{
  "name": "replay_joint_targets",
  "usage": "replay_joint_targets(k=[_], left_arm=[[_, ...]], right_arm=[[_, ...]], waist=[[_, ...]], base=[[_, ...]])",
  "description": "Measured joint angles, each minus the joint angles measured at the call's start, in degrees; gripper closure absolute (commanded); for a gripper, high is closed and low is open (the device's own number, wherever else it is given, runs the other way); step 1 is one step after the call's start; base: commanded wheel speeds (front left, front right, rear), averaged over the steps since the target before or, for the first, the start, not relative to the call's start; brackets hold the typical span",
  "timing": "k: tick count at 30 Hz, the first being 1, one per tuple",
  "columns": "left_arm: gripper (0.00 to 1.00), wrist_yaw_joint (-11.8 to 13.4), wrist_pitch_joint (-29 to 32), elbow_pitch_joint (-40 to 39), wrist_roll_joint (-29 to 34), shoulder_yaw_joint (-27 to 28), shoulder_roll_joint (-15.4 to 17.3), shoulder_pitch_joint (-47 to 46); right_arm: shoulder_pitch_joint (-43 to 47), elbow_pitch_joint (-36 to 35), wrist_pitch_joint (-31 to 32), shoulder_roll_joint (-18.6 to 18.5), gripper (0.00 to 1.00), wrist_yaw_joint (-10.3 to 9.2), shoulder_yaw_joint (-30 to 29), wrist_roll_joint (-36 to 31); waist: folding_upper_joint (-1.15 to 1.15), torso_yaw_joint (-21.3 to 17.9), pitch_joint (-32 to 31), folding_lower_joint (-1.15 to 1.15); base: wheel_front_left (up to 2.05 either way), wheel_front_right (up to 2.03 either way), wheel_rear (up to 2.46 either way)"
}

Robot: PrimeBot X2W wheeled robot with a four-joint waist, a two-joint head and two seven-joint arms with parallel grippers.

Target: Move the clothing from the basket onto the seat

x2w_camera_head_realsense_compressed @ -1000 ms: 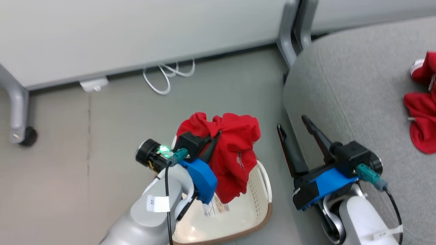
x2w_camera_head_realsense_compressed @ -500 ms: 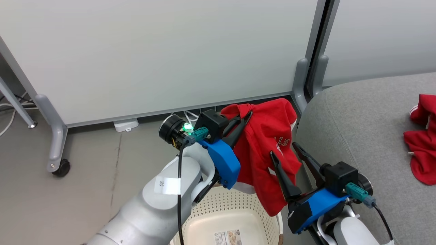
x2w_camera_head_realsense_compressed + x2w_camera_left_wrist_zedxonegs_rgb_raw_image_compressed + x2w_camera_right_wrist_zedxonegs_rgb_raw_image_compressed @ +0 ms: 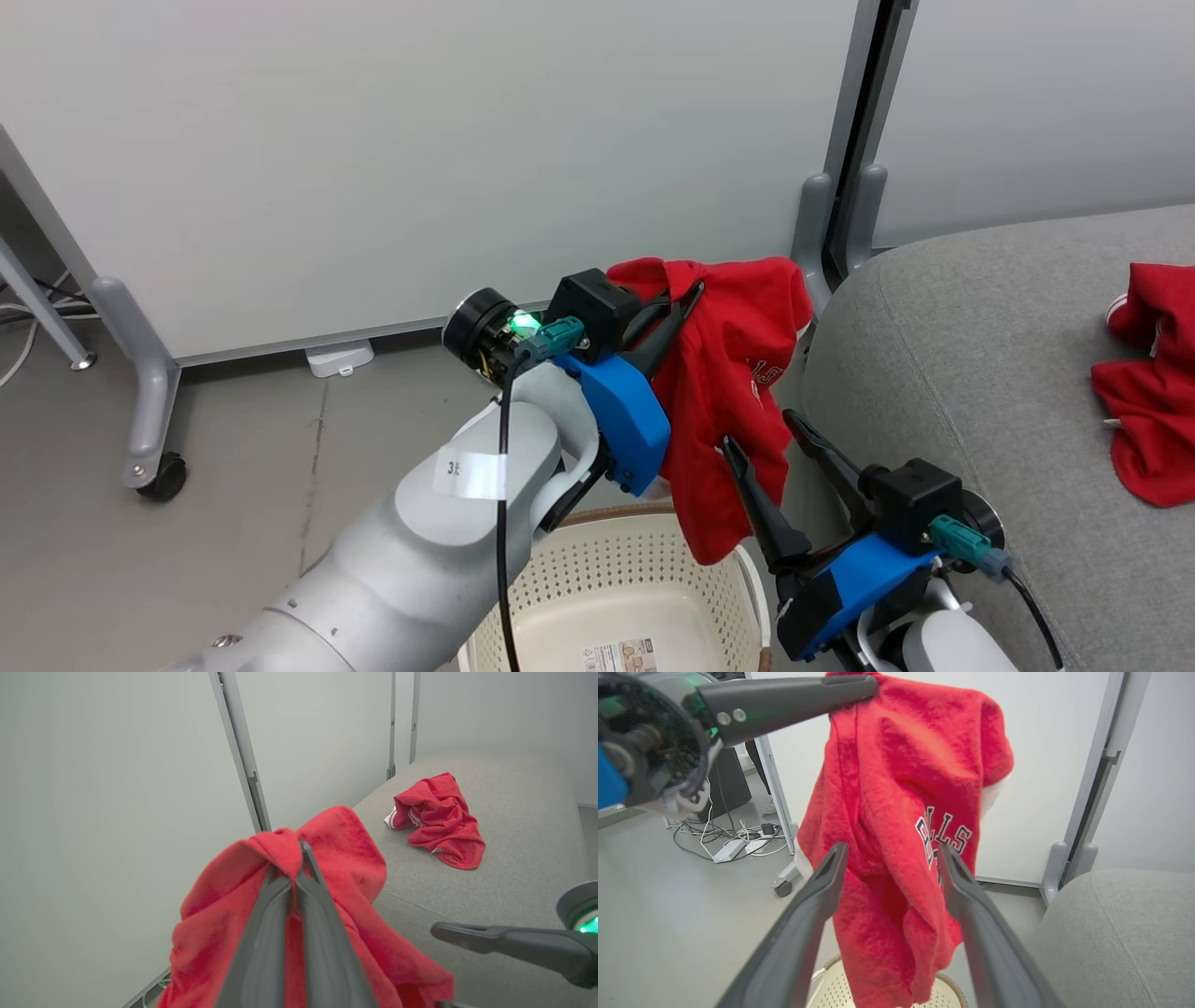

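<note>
At the tips of the left gripper (image 3: 693,291), the jaws are pressed fully together on a fold near the top of a red garment (image 3: 738,373). The pinch is plain in the left wrist view, where cloth bunches over both fingers (image 3: 280,905). The rest of the garment hangs free below the tips, with its lower hem over the far rim of the basket (image 3: 754,597); I cannot tell whether hem and rim touch. The part of the basket floor that shows carries a paper label and no cloth. Just beside the hanging cloth, on the tool's right, the right gripper (image 3: 758,431) points roughly level with its jaws spread wide and holds nothing. In its own wrist view the garment hangs just past the two fingers. Further right is the seat (image 3: 980,373), whose rounded edge is near the hanging cloth. A second red garment (image 3: 1144,411) lies crumpled on the cushion, well apart from the tool. Judgement: this is the carry leg for what looks like the last of the clothing, lifted out but not yet over the seat. The next move calls for the right gripper to take hold of the hanging cloth, then for a swing to the right, high enough for the trailing hem to clear the basket rim and the cushion edge. Then lower over bare cushion and open the jaws.
</note>
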Motion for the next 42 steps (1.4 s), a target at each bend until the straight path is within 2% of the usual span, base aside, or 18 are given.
replay_joint_targets(k=[14, 29, 30, 31, 32, 42], left_arm=[[1.0, 0.93, -0.38, -0.89, -4.44, -3.61, 0.0, -0.65], [1.0, 1.25, -0.59, -5.25, -9.67, -8.2, 0.01, -1.74], [1.0, 1.32, -0.6, -5.43, -9.96, -8.56, 0.01, -1.9], [1.0, 1.43, -0.62, -5.58, -10.13, -8.83, 0.01, -2.06], [1.0, 1.47, -0.64, -5.72, -10.42, -9.05, 0.0, -2.18], [1.0, 1.93, -1.38, -5.14, -12.29, -10.44, 0.0, -2.63]], right_arm=[[-3.98, 4.21, 1.35, 0.0, 0.0, 0.0, 1.74, 0.2], [-17.33, 21.47, -0.27, 0.0, 0.0, 0.0, 6.33, 3.23], [-17.89, 22.34, -0.63, 0.0, 0.22, 0.0, 6.45, 3.39], [-18.44, 23.19, -0.93, -0.01, 0.67, 0.0, 6.57, 3.7], [-18.94, 23.93, -1.31, -0.01, 1.0, 0.0, 6.7, 3.9], [-21.15, 28.41, -4.08, -0.01, 1.0, 0.0, 8.11, 5.87]], waist=[[0.0, -0.13, 1.74, 0.01], [0.0, 0.47, 1.93, 0.0], [0.0, 0.54, 1.87, 0.01], [0.0, 0.6, 1.8, 0.01], [0.0, 0.65, 1.73, 0.01], [0.0, 0.27, 1.27, 0.01]], base=[[0.0, 0.0, 0.0], [0.0, 0.0, 0.0], [0.0, 0.0, 0.0], [0.0, 0.0, 0.0], [0.0, 0.0, 0.0], [0.0, 0.0, 0.0]])
